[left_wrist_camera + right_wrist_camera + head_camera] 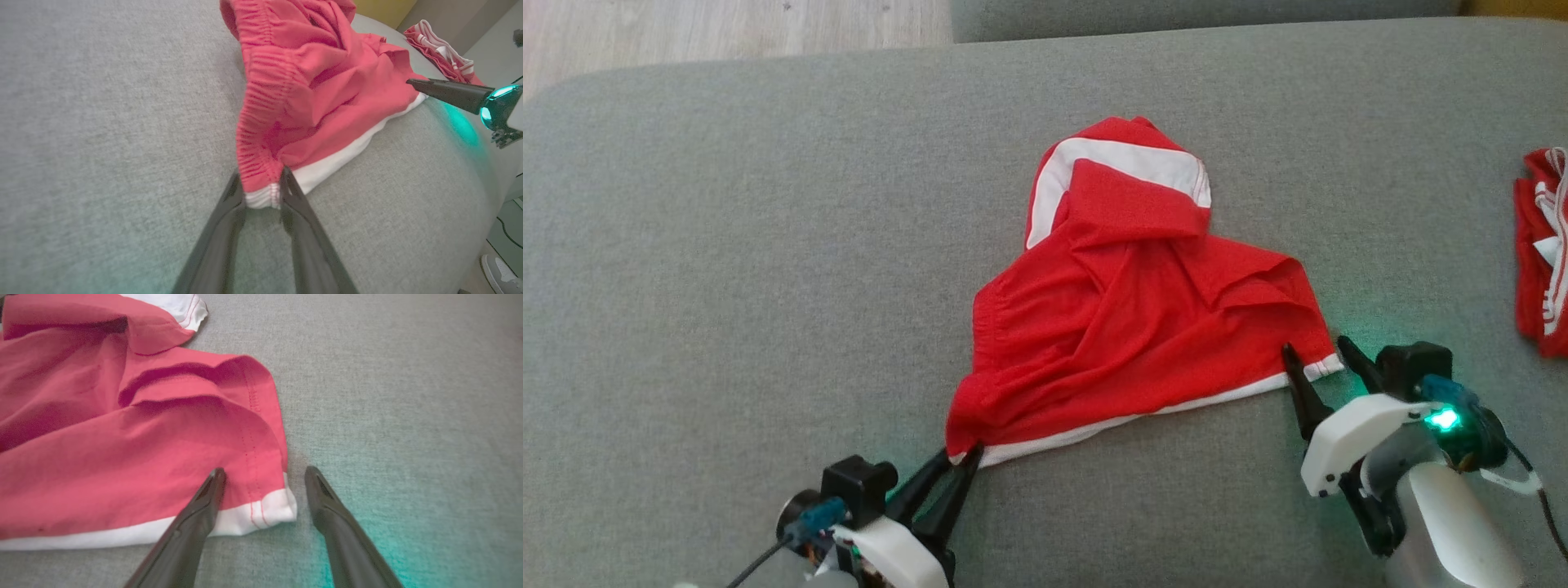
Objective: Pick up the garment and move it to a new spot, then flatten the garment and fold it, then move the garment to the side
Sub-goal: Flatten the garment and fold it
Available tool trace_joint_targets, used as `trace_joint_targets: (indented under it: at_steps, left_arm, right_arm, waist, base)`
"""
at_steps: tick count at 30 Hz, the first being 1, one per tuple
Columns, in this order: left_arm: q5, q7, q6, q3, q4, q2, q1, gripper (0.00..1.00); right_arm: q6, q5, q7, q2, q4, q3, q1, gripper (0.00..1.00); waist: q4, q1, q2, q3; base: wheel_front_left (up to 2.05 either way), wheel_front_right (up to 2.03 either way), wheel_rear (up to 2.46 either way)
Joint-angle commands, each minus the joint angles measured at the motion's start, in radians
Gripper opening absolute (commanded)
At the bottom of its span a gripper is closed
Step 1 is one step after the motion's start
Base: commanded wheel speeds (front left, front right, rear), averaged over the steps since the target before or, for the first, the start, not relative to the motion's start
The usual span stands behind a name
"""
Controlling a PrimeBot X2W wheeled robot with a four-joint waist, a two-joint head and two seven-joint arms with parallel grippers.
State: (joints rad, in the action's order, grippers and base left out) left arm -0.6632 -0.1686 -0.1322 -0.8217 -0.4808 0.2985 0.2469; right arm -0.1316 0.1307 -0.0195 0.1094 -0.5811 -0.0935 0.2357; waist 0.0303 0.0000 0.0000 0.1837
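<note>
Left fingers (291,192) pinch the red shorts' (1127,327) corner on the sofa (727,245); right fingers (210,490) straddle the other corner, spread apart.

My left gripper (962,454) and my right gripper (1314,345) each carry two long fingers (188,535) in matt black, broad at the root and tapering to a narrow tip. Each finger pair is seated in a glossy white moulded housing (1352,437) with rounded edges. A black, box-shaped camera module (1414,363) is fitted at each wrist, with a blue connector (1450,394) beside it and a thin black cable (1543,494) leading away. The right wrist bears a bright green indicator light (1444,420). Behind it, my forearm (1454,523) is a smooth, pale grey-white cylinder.
</note>
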Motion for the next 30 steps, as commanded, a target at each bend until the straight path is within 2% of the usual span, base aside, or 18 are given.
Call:
trace_joint_targets:
  at_steps: [1, 2, 3, 4, 8, 12, 15, 19, 20, 21, 22, 25, 30]
  left_arm:
    - [-0.009, -0.01, 0.002, 0.01, 0.013, 0.024, 0.034, 0.19]
    - [-0.015, -0.011, 0.002, 0.0, 0.013, 0.025, 0.036, 0.0]
    - [-0.022, -0.012, 0.002, -0.008, 0.013, 0.025, 0.038, 0.0]
    - [-0.029, -0.014, 0.002, -0.015, 0.013, 0.027, 0.039, 0.0]
    - [-0.089, -0.008, 0.002, -0.047, 0.034, 0.032, 0.031, 0.0]
    - [-0.249, 0.002, 0.002, -0.041, 0.16, 0.052, 0.0, 0.0]
    - [-0.359, 0.027, 0.002, -0.03, 0.327, 0.112, -0.01, 0.0]
    - [-0.502, 0.06, 0.002, 0.016, 0.589, 0.196, -0.021, 0.0]
    - [-0.502, 0.06, 0.002, 0.016, 0.589, 0.196, -0.021, 0.0]
    - [-0.537, 0.071, 0.002, 0.027, 0.657, 0.215, -0.02, 0.0]
    - [-0.598, 0.091, 0.002, 0.053, 0.782, 0.25, -0.016, 0.0]
    - [-0.668, 0.111, 0.008, 0.102, 0.938, 0.289, 0.001, 0.0]
    - [-0.742, 0.166, 0.085, 0.167, 1.121, 0.319, 0.071, 0.0]
  right_arm:
    - [0.001, 0.007, -0.018, 0.008, -0.002, -0.041, 0.02, 0.91]
    - [0.001, 0.011, -0.021, 0.011, -0.007, -0.049, 0.022, 0.45]
    - [0.001, 0.02, -0.019, 0.012, -0.01, -0.055, 0.022, 0.17]
    - [0.001, 0.028, -0.016, 0.013, -0.012, -0.06, 0.023, 0.0]
    - [0.001, 0.107, -0.009, 0.015, 0.007, -0.076, 0.016, 0.0]
    - [0.001, 0.245, -0.025, 0.023, 0.11, -0.072, -0.008, 0.0]
    - [0.001, 0.377, -0.071, 0.05, 0.258, -0.05, -0.041, 0.0]
    - [0.001, 0.534, -0.158, 0.094, 0.516, 0.013, -0.095, 0.0]
    - [0.001, 0.534, -0.158, 0.094, 0.516, 0.013, -0.095, 0.0]
    - [0.001, 0.569, -0.183, 0.1, 0.581, 0.037, -0.109, 0.0]
    - [0.001, 0.628, -0.233, 0.1, 0.706, 0.089, -0.128, 0.0]
    - [0.001, 0.694, -0.313, 0.076, 0.876, 0.165, -0.14, 0.0]
    - [0.001, 0.758, -0.446, 0.0, 1.091, 0.265, -0.098, 0.0]
  waist:
    - [-0.001, 0.0, 0.0, -0.002]
    - [-0.001, 0.0, 0.0, -0.004]
    - [-0.001, 0.0, 0.0, -0.007]
    - [-0.001, 0.0, 0.0, -0.011]
    - [0.001, 0.0, 0.0, -0.036]
    - [-0.005, 0.0, 0.0, -0.072]
    - [-0.006, 0.0, 0.0, -0.097]
    - [-0.012, 0.0, 0.0, -0.123]
    - [-0.012, 0.0, 0.0, -0.123]
    - [-0.013, 0.0, 0.0, -0.126]
    - [-0.02, 0.0, 0.0, -0.133]
    - [-0.03, 0.0, 0.0, -0.134]
    - [-0.052, 0.0, 0.0, -0.115]
  base:
    - [0.0, 0.0, 0.0]
    - [0.0, 0.0, 0.0]
    - [0.0, 0.0, 0.0]
    - [0.0, 0.0, 0.0]
    - [0.0, 0.0, 0.0]
    - [0.0, 0.0, 0.0]
    - [0.0, 0.0, 0.0]
    - [0.0, 0.0, 0.0]
    - [0.0, 0.0, 0.0]
    - [0.0, 0.0, 0.0]
    - [0.0, 0.0, 0.0]
    - [0.0, 0.0, 0.0]
    - [0.0, 0.0, 0.0]
